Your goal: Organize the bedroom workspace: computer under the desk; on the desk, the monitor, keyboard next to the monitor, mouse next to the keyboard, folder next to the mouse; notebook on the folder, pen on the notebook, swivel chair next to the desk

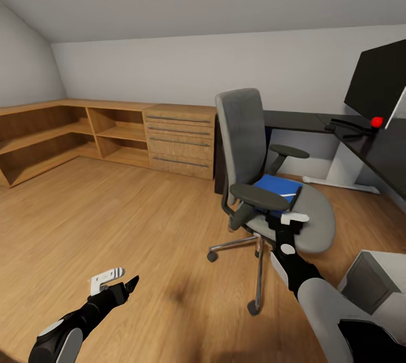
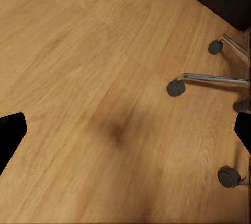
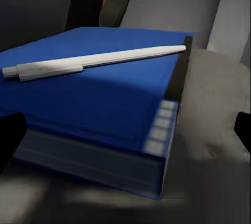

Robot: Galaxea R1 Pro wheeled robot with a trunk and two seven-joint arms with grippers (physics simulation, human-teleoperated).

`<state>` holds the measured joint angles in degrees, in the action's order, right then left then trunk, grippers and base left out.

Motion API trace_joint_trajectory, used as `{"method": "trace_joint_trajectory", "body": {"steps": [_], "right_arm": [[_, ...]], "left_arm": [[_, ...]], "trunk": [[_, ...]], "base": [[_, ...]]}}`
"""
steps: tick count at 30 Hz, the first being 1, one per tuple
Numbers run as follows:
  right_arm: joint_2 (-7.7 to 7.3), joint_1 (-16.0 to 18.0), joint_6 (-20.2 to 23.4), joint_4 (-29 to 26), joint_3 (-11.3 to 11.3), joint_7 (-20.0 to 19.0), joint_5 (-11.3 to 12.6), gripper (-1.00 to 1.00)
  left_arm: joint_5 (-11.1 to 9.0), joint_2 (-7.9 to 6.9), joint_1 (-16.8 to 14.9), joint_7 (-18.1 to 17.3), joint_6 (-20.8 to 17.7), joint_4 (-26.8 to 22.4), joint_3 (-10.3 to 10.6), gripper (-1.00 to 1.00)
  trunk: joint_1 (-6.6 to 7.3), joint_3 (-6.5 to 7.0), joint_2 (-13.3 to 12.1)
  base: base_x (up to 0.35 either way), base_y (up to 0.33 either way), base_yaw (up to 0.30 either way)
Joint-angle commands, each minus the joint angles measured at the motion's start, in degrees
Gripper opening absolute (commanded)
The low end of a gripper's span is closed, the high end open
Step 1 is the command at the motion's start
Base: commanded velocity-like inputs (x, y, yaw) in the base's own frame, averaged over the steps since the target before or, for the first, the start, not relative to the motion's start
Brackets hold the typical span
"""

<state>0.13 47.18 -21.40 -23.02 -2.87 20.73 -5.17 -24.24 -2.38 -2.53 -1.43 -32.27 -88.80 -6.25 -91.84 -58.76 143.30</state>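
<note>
there, along the right wall, the black desk (image 1: 361, 143) carrying the monitor (image 1: 378, 83), and before it the swivel chair (image 1: 248, 148) on the wood floor (image 1: 113, 222). on its grey seat, the blue folder (image 3: 99, 96) with the pen (image 3: 94, 61) lying across its cover. close over the folder, the right gripper (image 3: 125, 130) spread open and empty; low above the floor, the left gripper (image 2: 125, 125) likewise open, grasping nothing.

The floor (image 1: 113, 210) is smooth, satin-finished wood planks. The swivel chair (image 1: 265, 182) has matt grey cloth padding and a shiny chrome base. The folder (image 3: 99, 93) has a smooth matt blue cover; the pen (image 3: 94, 61) looks like matt white plastic.
</note>
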Motion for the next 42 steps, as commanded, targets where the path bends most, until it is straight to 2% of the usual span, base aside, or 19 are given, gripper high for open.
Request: {"method": "trace_joint_trajectory", "body": {"steps": [1, 34, 42], "right_arm": [[0.05, 0.04, -0.13, 0.08, -0.30, 0.10, -0.50, 1.00], [-0.39, 0.03, -0.22, 0.08, -0.47, -0.22, -0.19, 1.00], [-0.35, 0.03, -0.20, 0.13, -0.39, -0.25, -0.19, 1.00]], "left_arm": [[-0.20, 0.01, -0.02, -0.15, -0.34, -0.06, -0.11, 1.00], [-0.19, 0.01, -0.02, -0.15, -0.34, -0.06, -0.17, 1.00], [-0.19, -0.05, -0.02, -0.08, -0.34, -0.06, -0.17, 1.00]], "trunk": [[0.01, -0.02, 0.02], [0.01, 0.63, 0.02], [0.01, 0.63, 0.02]], "base": [[0.000, 0.000, -0.246], [0.000, 0.000, -0.255], [0.000, 0.000, -0.081]]}}
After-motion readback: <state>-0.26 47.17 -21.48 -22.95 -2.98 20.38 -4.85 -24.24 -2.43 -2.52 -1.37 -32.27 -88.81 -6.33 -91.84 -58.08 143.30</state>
